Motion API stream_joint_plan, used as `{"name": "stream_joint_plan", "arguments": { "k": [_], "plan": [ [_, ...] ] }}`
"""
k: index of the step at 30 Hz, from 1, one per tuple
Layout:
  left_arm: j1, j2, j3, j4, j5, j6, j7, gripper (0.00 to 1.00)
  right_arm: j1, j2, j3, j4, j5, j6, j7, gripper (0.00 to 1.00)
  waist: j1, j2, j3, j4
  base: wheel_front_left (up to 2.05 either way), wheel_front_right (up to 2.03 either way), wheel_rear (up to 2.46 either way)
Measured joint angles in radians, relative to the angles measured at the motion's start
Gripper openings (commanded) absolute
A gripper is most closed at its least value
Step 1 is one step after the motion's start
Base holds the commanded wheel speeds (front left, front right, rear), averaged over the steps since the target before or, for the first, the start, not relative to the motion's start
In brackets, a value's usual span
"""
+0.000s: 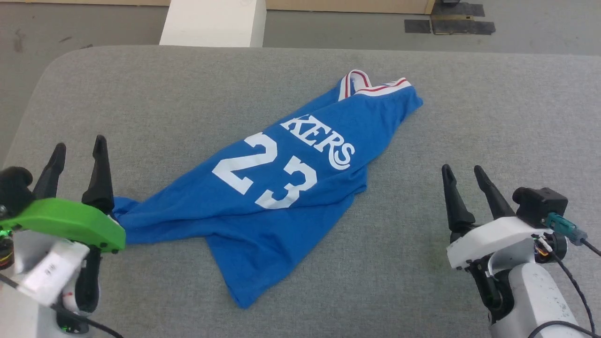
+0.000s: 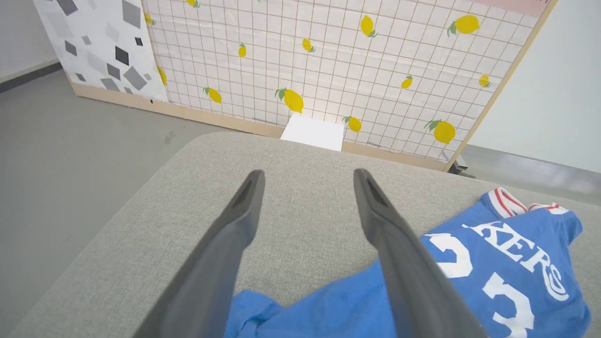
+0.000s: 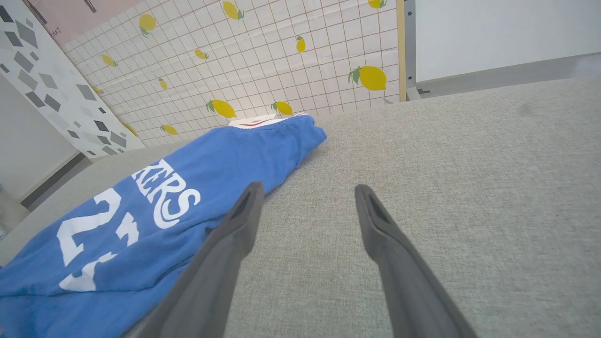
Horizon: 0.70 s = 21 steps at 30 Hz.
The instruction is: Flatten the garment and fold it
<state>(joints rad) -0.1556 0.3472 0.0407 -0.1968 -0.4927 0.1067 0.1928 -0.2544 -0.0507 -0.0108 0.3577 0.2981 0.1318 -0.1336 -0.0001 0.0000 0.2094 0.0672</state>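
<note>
The garment [image 1: 277,188] is a bright blue jersey with a white 23 and lettering. It lies bunched and slanted across the grey table [image 1: 188,94], its red-and-white striped collar at the far end. One corner of it reaches the base of my left gripper [image 1: 79,145], which is open with nothing between its fingers. In the left wrist view the garment [image 2: 507,277] lies right of the left gripper [image 2: 307,176]. My right gripper [image 1: 461,169] is open, apart from the cloth at its left. The right wrist view has the garment [image 3: 141,211] left of the right gripper [image 3: 305,188].
A white box [image 1: 213,22] stands beyond the table's far edge. A lemon-print tiled panel [image 2: 328,61] rises behind it. Dark tape patches [image 1: 450,21] mark the floor at the far right. The table's rounded left corner is near my left arm.
</note>
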Motion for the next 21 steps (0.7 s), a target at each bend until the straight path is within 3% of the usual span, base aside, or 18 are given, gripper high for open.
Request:
{"name": "stream_joint_plan", "arguments": {
  "k": [5,10,21],
  "plan": [
    [0.011,-0.016,-0.05,0.039,0.084,-0.028,-0.178,1.0,-0.007,0.0,0.015,0.008,0.002,0.0,0.033,1.0,0.0,0.0,-0.009,-0.009,0.0,0.0,0.0],
    [0.039,-0.044,-0.076,0.095,0.098,-0.036,-0.266,1.0,-0.042,0.0,0.036,0.012,-0.008,0.0,0.136,1.0,0.0,0.0,-0.013,-0.009,0.0,0.0,0.0],
    [0.042,-0.07,-0.121,0.131,0.106,-0.036,-0.295,1.0,-0.298,0.0,0.192,0.083,-0.074,0.0,0.653,1.0,0.0,0.0,0.019,0.012,0.0,0.0,0.0]
  ]
}}
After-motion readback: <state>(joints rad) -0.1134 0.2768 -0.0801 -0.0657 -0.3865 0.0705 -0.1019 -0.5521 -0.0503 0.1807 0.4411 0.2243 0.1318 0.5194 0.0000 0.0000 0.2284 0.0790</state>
